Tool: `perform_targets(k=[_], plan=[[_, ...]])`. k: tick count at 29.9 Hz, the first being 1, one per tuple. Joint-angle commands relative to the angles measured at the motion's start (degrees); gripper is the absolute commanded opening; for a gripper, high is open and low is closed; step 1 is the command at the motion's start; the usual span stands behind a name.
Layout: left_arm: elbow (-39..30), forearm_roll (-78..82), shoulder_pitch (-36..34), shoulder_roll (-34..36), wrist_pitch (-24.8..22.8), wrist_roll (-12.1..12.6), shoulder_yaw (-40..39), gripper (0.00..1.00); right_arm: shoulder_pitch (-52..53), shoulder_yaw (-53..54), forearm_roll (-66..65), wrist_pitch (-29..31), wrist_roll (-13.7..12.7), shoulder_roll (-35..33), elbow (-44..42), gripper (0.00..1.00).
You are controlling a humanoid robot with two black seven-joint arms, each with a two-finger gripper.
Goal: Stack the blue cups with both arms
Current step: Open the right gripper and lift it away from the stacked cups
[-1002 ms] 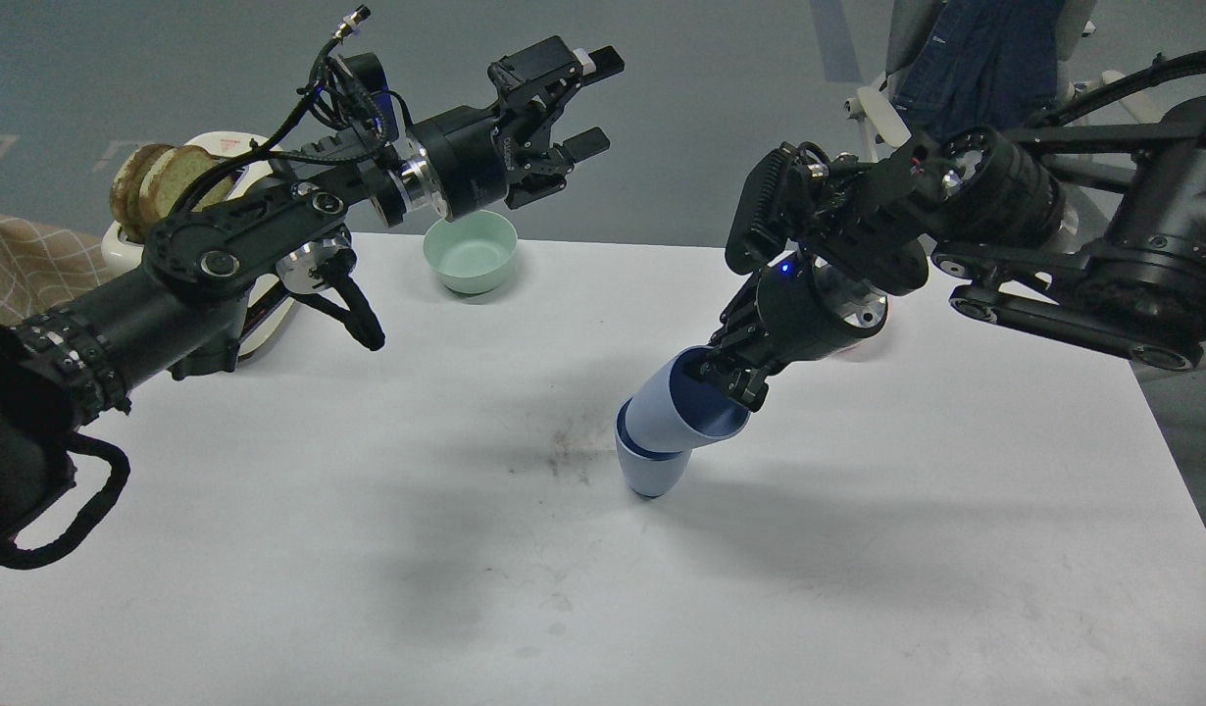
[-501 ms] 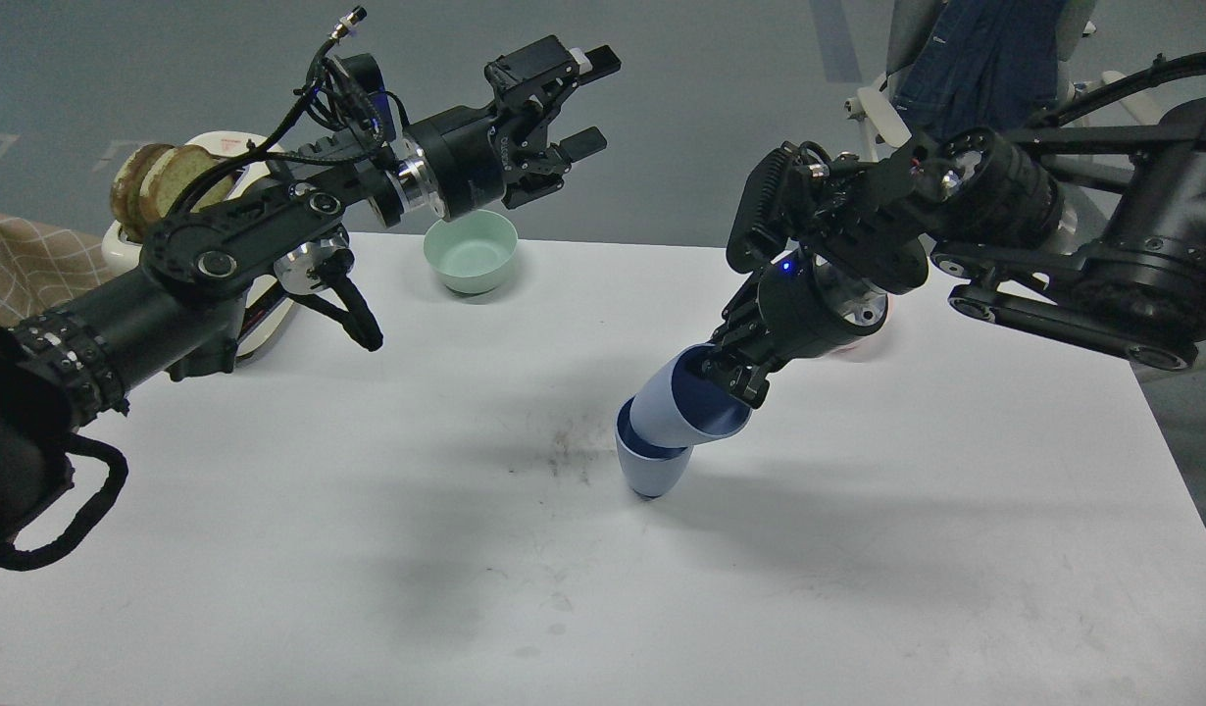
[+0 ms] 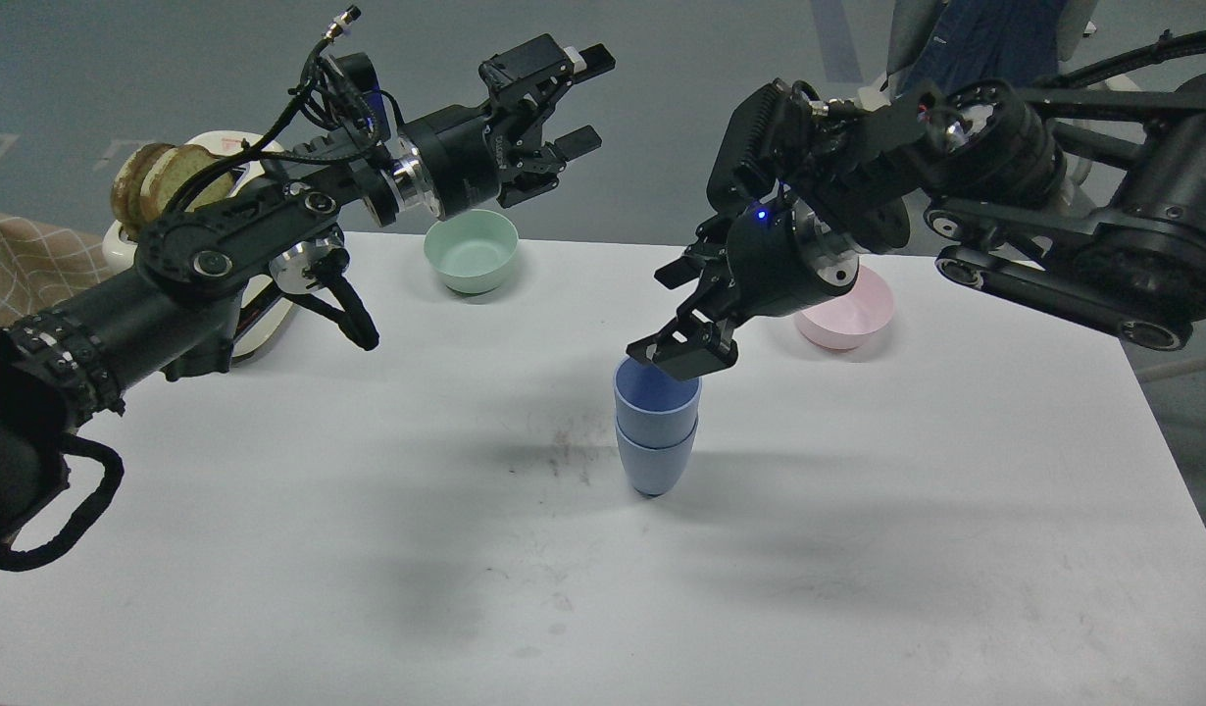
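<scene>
The two blue cups stand upright near the middle of the white table (image 3: 368, 549). The upper cup (image 3: 656, 400) is nested straight inside the lower cup (image 3: 654, 467). My right gripper (image 3: 670, 319) is open and hovers just above and behind the upper cup's rim; one finger (image 3: 683, 355) overlaps the rim in this view. It holds nothing. My left gripper (image 3: 593, 100) is open and empty, raised high above the table's far edge, well left of the cups.
A mint-green bowl (image 3: 471, 251) sits at the far edge under my left gripper. A pink bowl (image 3: 850, 312) sits behind my right wrist. A white toaster with bread (image 3: 162, 181) stands at the far left, beside a checked cloth (image 3: 20, 270).
The upper cup, held tilted in the lower one by my right gripper, now sits upright and fully nested. My right gripper has opened, let go and lifted up. My left gripper barely moved.
</scene>
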Motion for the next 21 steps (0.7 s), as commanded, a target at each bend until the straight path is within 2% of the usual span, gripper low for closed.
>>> perform_targets(k=[1,4,10,15,17,20,21], plan=[[0.4,-0.1,0.0,0.0,0.2,0.0,0.0,0.97,-3.0,10.9,0.2,0.0,0.0,-0.5,-0.3,1.00],[0.6,-0.2,0.0,0.1,0.4,0.0,0.0,0.97,-4.6,17.4,0.2,0.0,0.0,-2.1,-1.4,1.00],[2.3,-0.3,0.4,1.0,4.0,0.0,-0.8,0.97,-7.4,28.4,0.6,0.0,0.0,-1.8,-11.2,1.00],[10.2,-0.4,1.4,-1.8,6.4,0.0,-3.7,0.97,-13.0,40.9,4.7,0.0,0.0,-2.3,-21.0,1.00],[15.5,-0.4,1.6,-5.0,6.5,0.0,-6.3,0.97,-16.7,48.5,10.8,0.0,-0.6,-1.7,-27.7,1.00],[21.2,-2.5,2.3,-7.8,6.3,0.0,-10.1,0.97,-20.2,53.3,20.6,0.0,-1.3,0.6,-33.7,1.00],[21.2,-2.5,2.3,-7.8,6.3,0.0,-10.1,0.97,-20.2,53.3,20.7,0.0,-1.3,0.6,-33.8,1.00]])
